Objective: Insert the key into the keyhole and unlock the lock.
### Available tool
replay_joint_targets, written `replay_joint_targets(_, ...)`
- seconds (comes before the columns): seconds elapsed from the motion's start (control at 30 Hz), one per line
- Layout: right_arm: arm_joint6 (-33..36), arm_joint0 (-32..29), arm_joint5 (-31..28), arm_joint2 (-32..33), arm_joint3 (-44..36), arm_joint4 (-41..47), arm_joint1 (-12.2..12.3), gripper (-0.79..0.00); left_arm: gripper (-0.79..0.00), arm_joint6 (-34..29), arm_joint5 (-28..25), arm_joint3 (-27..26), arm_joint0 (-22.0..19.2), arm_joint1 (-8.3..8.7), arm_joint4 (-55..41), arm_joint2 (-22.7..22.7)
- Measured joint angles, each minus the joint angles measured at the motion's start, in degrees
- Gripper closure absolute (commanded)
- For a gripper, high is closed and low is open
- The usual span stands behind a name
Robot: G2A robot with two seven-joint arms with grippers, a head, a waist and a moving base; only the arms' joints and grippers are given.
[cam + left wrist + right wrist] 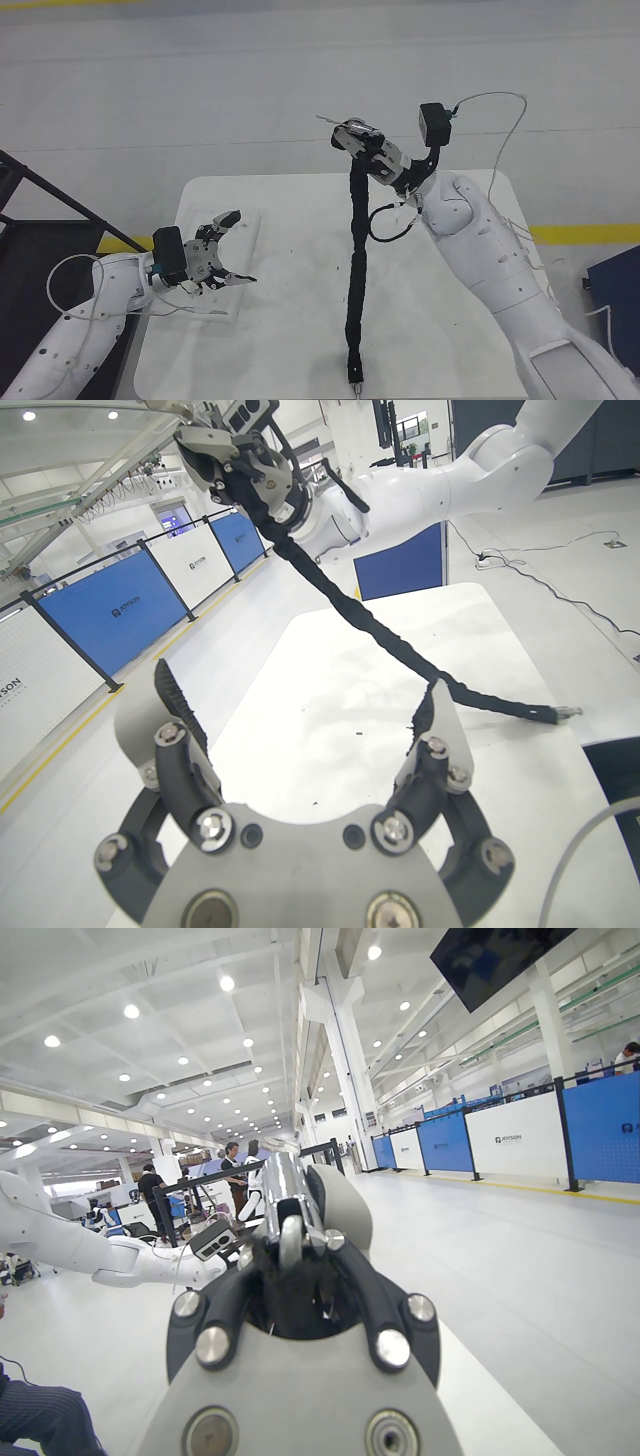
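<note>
Right wrist view: lock (283, 1188) inside right claw (299, 1220).

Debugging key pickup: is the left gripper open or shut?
Open. The left gripper fingers stand wide apart, gripping nothing, with the table showing between them.

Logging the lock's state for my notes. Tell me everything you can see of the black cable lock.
The black cable lock is a long cable in a black fabric-like sleeve. Its shiny chrome cylinder head is clamped in the right pincer, held up in the air. The cable hangs down to the white table, where its metal tip rests near the robot's edge.
</note>
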Motion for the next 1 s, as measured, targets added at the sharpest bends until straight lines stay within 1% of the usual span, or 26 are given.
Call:
replay_joint_targets(0.2, -0.02, 5.76, 0.0, -0.21, 2.88, -1.57, -0.24, 0.0, -0.785, 0.0, 0.0, 0.0, 0.0, 0.0, 0.0, 0.0)
replay_joint_targets(0.3, 1.19, 7.83, 0.0, -1.84, 4.1, -1.85, -0.41, 0.0, -0.785, 0.0, 0.0, 0.0, 0.0, 0.0, 0.0, 0.0)
replay_joint_targets(0.37, 1.46, 8.06, 0.0, -3.36, 4.89, -1.02, -0.58, 0.0, -0.785, 0.0, 0.0, 0.0, 0.0, 0.0, 0.0, 0.0)
replay_joint_targets(0.57, 1.33, 4.18, 0.0, -8.13, 7.85, 0.98, -1.01, 0.0, -0.785, 0.0, 0.0, 0.0, 0.0, 0.0, 0.0, 0.0)
replay_joint_targets(0.7, 3.32, 1.14, 0.0, -11.19, 8.3, 2.57, -1.06, 0.0, -0.785, 0.0, 0.0, 0.0, 0.0, 0.0, 0.0, 0.0)
replay_joint_targets(0.83, 8.84, -2.65, 0.0, -14.56, 8.05, 6.74, -0.66, 0.0, -0.785, 0.0, 0.0, 0.0, 0.0, 0.0, 0.0, 0.0)
replay_joint_targets(1.0, 15.54, -6.6, 0.0, -17.1, 6.81, 12.35, -0.08, 0.0, -0.785, 0.0, 0.0, 0.0, 0.0, 0.0, 0.0, 0.0)
